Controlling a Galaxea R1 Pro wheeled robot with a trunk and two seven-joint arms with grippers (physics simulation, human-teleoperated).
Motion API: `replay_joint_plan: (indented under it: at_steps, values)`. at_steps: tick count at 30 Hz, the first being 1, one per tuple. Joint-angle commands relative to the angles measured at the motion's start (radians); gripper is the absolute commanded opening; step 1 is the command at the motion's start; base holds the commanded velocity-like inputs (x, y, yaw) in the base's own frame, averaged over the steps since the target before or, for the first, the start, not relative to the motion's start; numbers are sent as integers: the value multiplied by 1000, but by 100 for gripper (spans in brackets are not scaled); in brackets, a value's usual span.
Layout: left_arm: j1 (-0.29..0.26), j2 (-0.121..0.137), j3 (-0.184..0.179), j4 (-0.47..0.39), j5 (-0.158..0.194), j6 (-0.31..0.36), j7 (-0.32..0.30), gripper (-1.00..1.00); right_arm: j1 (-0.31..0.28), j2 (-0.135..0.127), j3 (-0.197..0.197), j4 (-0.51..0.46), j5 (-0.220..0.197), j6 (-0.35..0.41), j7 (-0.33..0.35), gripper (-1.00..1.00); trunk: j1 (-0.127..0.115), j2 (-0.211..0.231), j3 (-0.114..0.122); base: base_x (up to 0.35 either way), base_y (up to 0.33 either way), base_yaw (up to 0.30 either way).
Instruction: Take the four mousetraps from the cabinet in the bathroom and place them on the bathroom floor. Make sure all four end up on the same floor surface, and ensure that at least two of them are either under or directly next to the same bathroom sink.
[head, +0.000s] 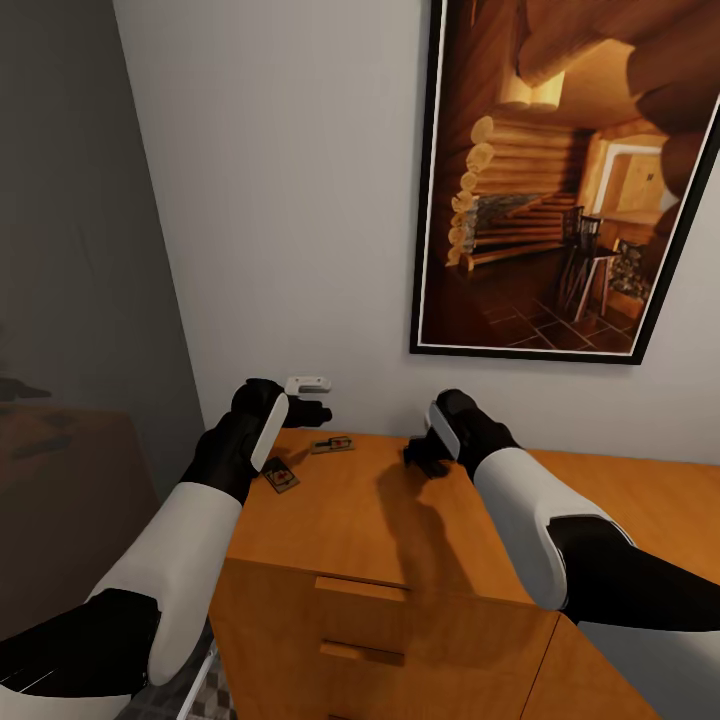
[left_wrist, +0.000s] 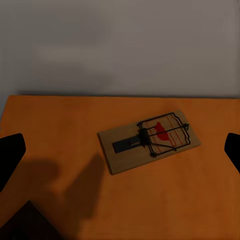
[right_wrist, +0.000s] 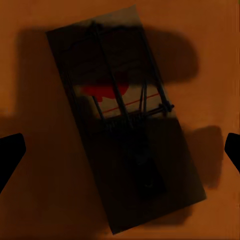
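step: pick traps off cabinet (head: 400, 520) top | left end effector (head: 315, 411) wide, trap (left_wrist: 149, 139) ahead | right end effector (head: 425, 455) wide, second trap (right_wrist: 125, 120) directly below | tip: descend straight, centre board between fingers, close on long edges

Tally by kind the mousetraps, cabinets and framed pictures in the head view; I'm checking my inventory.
Small flat brown wooden mousetraps: 2
Orange-brown wooden drawer cabinet: 1
Black-framed log-cabin picture: 1
Total: 4
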Motion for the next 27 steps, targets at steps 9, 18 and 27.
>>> replay_joint_plan:
  at_steps: [9,18,27]
  values:
    - [-1,0,-1,0,10,4,7,100,-1,1,-4,72,3,4,-2,100,0,-1,-1,0,0,0]
    - [-1,0,-1,0,10,4,7,100,-1,1,-4,86,3,4,0,-100,0,-1,-1,0,0,0]
    - [-1,0,-1,0,10,4,7,100,-1,-3,-2,91,1,4,3,-100,0,-1,-1,0,0,0]
